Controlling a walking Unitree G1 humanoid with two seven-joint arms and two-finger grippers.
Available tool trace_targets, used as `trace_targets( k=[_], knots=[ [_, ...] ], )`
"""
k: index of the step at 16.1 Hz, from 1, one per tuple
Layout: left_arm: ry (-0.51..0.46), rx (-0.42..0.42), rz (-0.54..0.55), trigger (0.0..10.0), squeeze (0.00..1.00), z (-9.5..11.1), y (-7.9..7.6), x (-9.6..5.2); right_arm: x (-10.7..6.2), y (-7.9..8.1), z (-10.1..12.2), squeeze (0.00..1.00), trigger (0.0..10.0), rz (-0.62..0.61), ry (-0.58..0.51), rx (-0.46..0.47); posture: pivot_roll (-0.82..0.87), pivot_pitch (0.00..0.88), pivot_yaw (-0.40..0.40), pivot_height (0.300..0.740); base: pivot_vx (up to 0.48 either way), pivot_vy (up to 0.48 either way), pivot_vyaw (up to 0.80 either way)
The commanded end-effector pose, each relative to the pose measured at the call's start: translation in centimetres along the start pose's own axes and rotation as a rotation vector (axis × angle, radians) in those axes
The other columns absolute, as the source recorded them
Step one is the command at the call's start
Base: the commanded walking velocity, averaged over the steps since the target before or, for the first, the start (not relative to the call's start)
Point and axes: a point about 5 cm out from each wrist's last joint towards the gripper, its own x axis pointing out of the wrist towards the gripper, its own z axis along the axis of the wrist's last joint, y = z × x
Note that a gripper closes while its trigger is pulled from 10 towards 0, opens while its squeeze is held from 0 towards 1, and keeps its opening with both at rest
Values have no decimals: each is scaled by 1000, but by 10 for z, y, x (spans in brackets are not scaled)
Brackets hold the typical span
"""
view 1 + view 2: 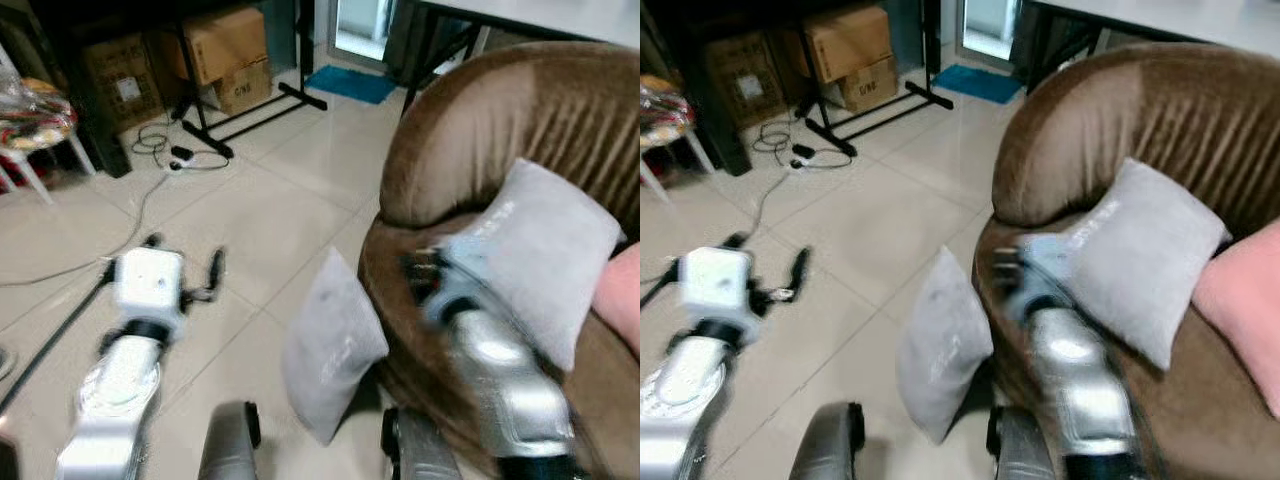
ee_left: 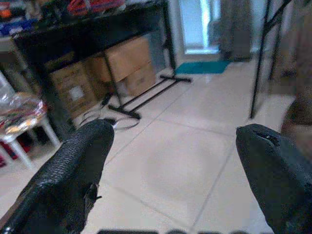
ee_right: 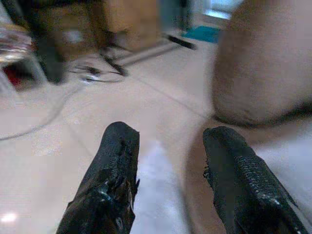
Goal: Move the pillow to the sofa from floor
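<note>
A grey pillow [image 1: 330, 345] stands on edge on the tiled floor, leaning against the front of the brown sofa [image 1: 520, 110]. A second grey pillow [image 1: 540, 255] rests on the sofa seat, with a pink cushion [image 1: 622, 300] beside it. My right gripper [image 1: 418, 272] is blurred, raised over the sofa's front edge just right of the floor pillow; in the right wrist view its fingers [image 3: 114, 170] are open with nothing between them. My left gripper [image 1: 183, 255] hovers over the floor to the pillow's left, its fingers [image 2: 73, 170] spread wide and empty.
Cardboard boxes [image 1: 225, 55] sit under a dark shelf at the back, with a black stand's feet [image 1: 255, 115] and cables [image 1: 165, 150] on the tiles. A stool with a plastic bag [image 1: 30, 120] stands far left. A blue mat [image 1: 350, 82] lies by the door.
</note>
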Motion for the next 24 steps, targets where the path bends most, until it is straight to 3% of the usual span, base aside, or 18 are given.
trace_targets(
  k=[1,4,11,20,24],
  knots=[
    [-22,-9,-27,10000,0,5,-8,2,-4,-6,-1,0,10000,33,7,-54,32,0,-9,570,0,0,800],
    [-13,1,-15,10000,0,3,-8,3,-6,1,1,0,10000,131,-10,-52,32,0,-11,570,0,0,533],
    [-4,13,-12,10000,0,1,-7,1,-10,-9,-12,0,10000,143,24,-63,33,0,-15,570,0,0,0],
    [5,23,-20,10000,0,-1,-7,-2,-14,-8,-14,0,10000,151,22,-54,33,0,-11,475,0,0,0],
    [33,24,-39,10000,0,-8,-11,-7,-7,-9,-22,0,10000,165,56,-114,15,0,-1,452,0,0,0]
  ],
)
